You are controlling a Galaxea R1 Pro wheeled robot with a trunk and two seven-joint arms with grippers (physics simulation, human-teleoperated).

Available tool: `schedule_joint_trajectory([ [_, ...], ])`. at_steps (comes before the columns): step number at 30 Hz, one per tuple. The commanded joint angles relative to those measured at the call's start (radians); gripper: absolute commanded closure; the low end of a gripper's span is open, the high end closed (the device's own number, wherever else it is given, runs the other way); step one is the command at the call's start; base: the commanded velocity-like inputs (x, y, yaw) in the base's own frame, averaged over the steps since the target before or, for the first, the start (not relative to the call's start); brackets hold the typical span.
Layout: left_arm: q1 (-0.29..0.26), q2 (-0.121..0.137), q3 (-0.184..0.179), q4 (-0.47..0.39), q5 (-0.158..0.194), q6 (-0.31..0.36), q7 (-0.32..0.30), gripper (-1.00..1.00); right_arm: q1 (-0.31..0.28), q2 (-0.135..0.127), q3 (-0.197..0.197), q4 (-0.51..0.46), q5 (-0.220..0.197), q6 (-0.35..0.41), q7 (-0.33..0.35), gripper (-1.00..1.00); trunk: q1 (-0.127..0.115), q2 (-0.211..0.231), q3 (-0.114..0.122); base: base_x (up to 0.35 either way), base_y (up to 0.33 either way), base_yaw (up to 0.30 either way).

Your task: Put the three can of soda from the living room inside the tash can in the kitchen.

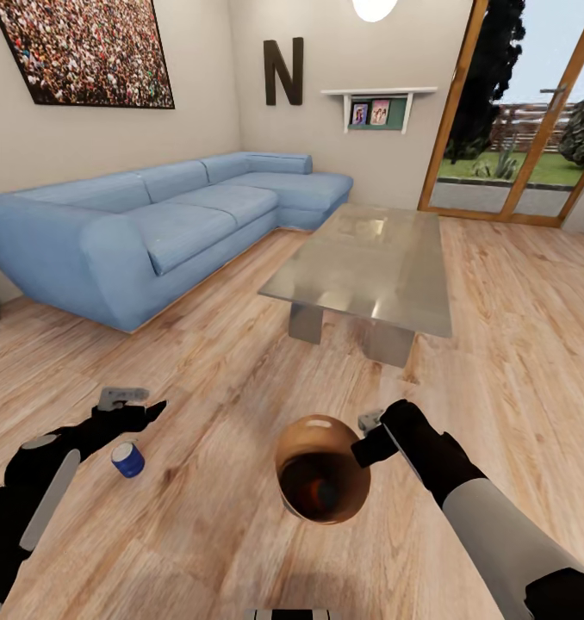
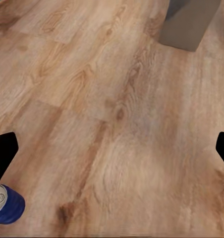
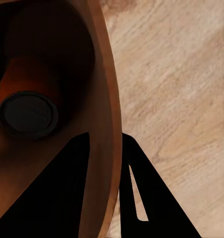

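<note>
The trash can (image 1: 292, 448), copper-brown inside, is tipped with its mouth toward me over the wood floor. My right gripper (image 1: 367, 446) is shut on its rim, one finger inside and one outside the wall (image 3: 104, 148). An orange soda can (image 3: 28, 106) with a dark grey top lies inside it, and shows as a dark shape (image 1: 316, 491) from the head view. A blue soda can (image 1: 128, 459) with a silver top rests on the floor just below my left gripper (image 1: 147, 406), which is open and empty. The same can (image 2: 5, 203) sits beside one fingertip (image 2: 3, 153).
A glass coffee table (image 1: 369, 263) stands ahead of me, its leg (image 2: 189, 22) in the left wrist view. A blue corner sofa (image 1: 154, 228) runs along the left wall. Glass patio doors (image 1: 516, 112) are at the back right. Wood floor lies between me and the table.
</note>
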Motion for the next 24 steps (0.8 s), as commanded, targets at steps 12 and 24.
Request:
schedule_joint_trajectory([
  [12,0.026,-0.001,0.034,0.215,0.009,-0.191,-0.004,-1.00,0.002,-0.015,-0.048,-0.001,-0.029,0.006,0.005,1.00,0.000,0.000,0.000,0.150,0.207,0.000],
  [24,0.028,-0.006,0.032,0.219,0.002,-0.192,-0.002,-1.00,0.004,-0.015,-0.048,-0.002,-0.027,0.006,0.001,1.00,0.000,0.000,0.000,0.046,0.310,0.000],
])
